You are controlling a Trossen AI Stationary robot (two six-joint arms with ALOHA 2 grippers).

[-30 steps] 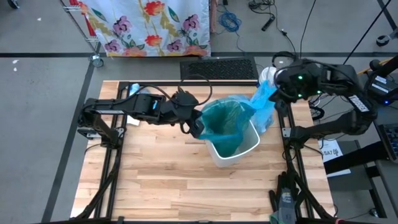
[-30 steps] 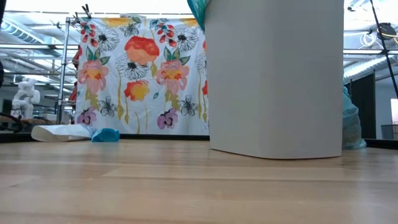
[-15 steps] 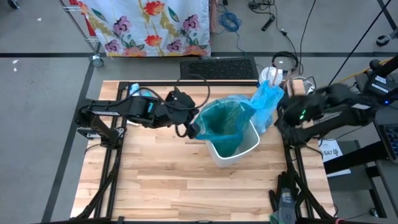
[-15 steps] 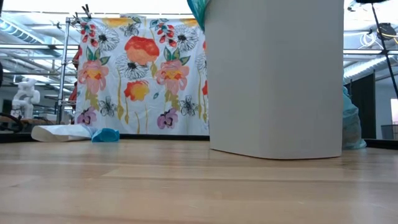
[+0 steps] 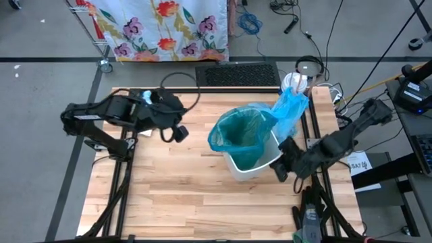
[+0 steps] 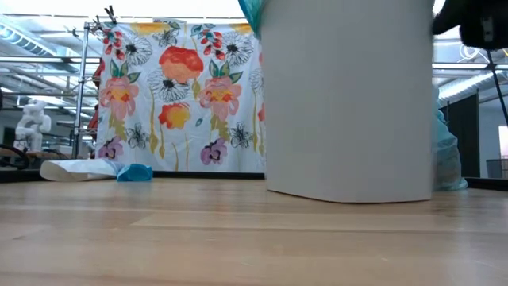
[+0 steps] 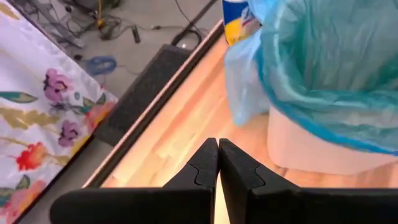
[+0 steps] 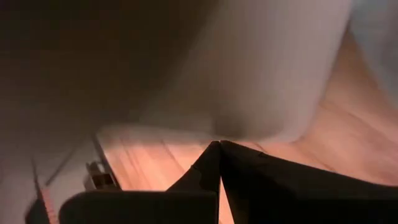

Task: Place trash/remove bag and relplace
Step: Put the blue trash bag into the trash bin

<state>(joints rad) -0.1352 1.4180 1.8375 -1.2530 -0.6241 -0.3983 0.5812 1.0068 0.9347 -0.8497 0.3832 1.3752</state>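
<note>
From above, the bin (image 5: 253,158) holds a teal liner; the bag (image 5: 291,108) lies behind it, touching. Left gripper (image 5: 178,133) closed, empty, well left of the bin. Right gripper (image 5: 281,168) closed, at the bin's right wall. Low view: bin upright. Wrist views: fingers (image 7: 211,165) pressed together. Trash apparently unseen. Advice: seat the liner evenly round the rim.

Even overhead light, soft shadows; right wrist view dim, blurred (bin (image 8: 273,68) close); low view backlit.

One white bin (image 5: 255,162); two bags: teal (image 5: 243,131), pale blue (image 5: 290,108); two arms.
</note>
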